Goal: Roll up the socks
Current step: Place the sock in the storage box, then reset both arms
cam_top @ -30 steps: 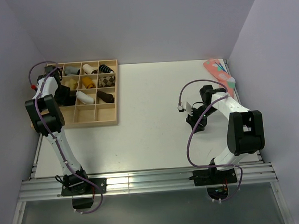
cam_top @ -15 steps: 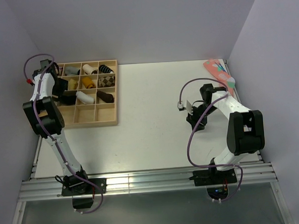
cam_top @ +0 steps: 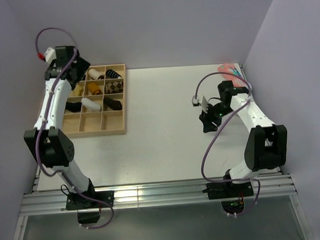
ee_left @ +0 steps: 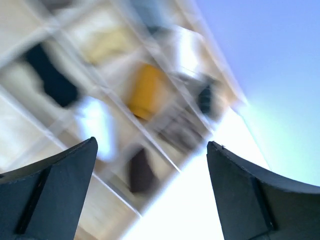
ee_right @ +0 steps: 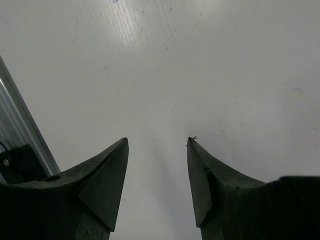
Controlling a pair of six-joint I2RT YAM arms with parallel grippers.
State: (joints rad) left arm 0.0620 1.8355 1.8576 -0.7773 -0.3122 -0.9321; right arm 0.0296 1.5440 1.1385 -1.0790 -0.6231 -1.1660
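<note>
Above the tray [cam_top: 99, 132], the left jaws stand wide and empty; the right jaws, half apart, hold nothing over the table [cam_top: 159, 109]. The black sock [cam_top: 71, 107] sits bundled in a compartment of the second column from the left (soft, light, apt to spring open); a pinch across its middle should suit.

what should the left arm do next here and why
Probably swing the left gripper away from the wooden compartment tray toward the middle of the white table: its jaws stand open and empty, and the small rolled black sock bundle already lies in a compartment.
</note>
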